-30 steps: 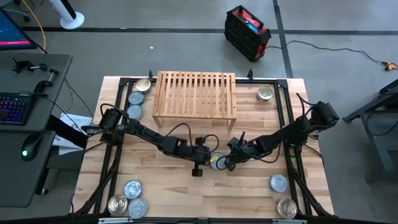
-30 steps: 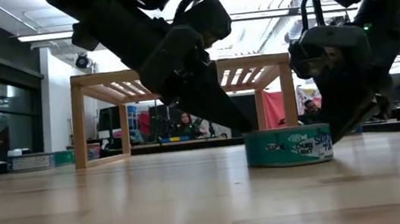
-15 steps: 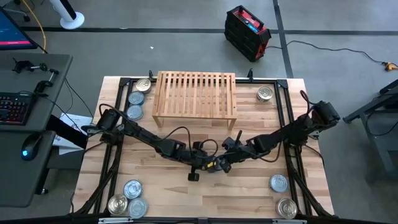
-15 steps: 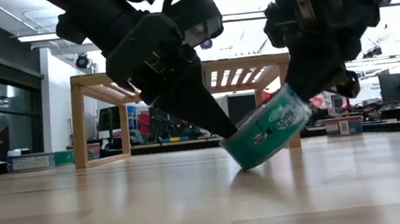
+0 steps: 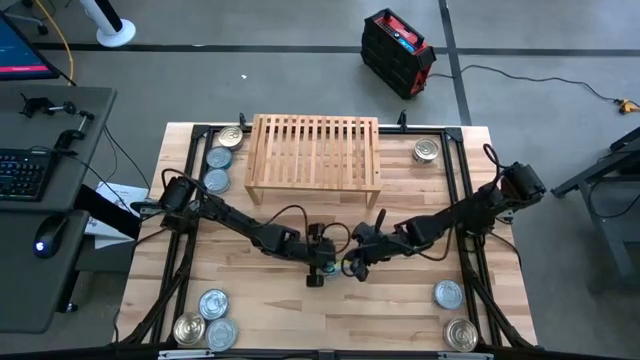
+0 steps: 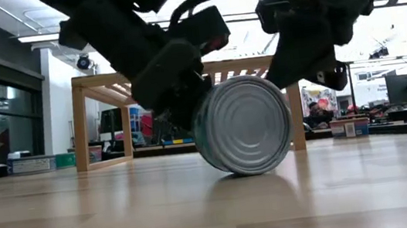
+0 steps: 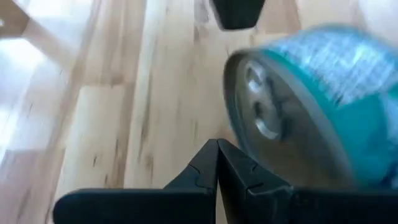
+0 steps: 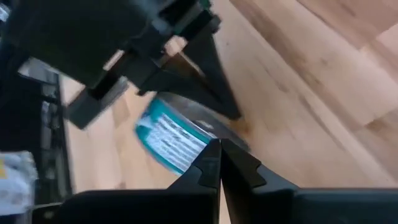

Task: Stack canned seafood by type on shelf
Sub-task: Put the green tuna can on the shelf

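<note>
A teal-labelled tin (image 6: 242, 125) stood on its edge on the wooden tabletop (image 5: 400, 310), in front of the shelf (image 5: 315, 150) and between both grippers, its ribbed silver end facing the low camera. The left gripper (image 5: 322, 270) was pressed against one side of the tin with its fingers closed together, gripping nothing. The right gripper (image 5: 358, 266) sat at the other side, its fingers likewise closed and empty. Other tins (image 5: 215, 305) lay at the table's corners.
</note>
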Controlling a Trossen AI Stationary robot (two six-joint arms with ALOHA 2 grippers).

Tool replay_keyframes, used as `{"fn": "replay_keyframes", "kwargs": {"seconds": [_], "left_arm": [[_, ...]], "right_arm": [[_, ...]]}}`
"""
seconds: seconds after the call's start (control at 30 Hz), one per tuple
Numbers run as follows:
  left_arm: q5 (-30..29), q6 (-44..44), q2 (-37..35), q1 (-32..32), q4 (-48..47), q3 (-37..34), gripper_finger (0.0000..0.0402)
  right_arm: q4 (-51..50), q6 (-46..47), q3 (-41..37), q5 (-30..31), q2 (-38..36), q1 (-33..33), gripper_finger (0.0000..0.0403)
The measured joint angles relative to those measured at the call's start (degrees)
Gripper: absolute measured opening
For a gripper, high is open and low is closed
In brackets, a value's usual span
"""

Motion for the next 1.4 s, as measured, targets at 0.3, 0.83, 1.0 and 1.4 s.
{"fn": "replay_keyframes", "kwargs": {"seconds": [0.3,0.83,1.0,1.4], "left_arm": [[-0.4,-2.2,-9.0,1.5,-22.1,0.0,0.0000],[-15.3,-39.4,-36.2,-12.8,-21.8,-13.1,0.0000],[-22.7,-47.8,-38.4,-19.6,-20.6,-12.6,0.0000],[-25.5,-45.6,-38.8,-23.4,-21.7,-6.9,0.0000]], "right_arm": [[-5.9,-14.9,8.3,-5.2,-0.1,-0.4,0.0000],[-29.4,-42.4,24.3,-9.4,4.8,-0.7,0.0250],[-28.7,-47.0,24.3,-9.8,7.6,-1.8,0.0305],[-28.2,-55.4,24.2,-8.3,10.0,-2.2,0.0309]]}}
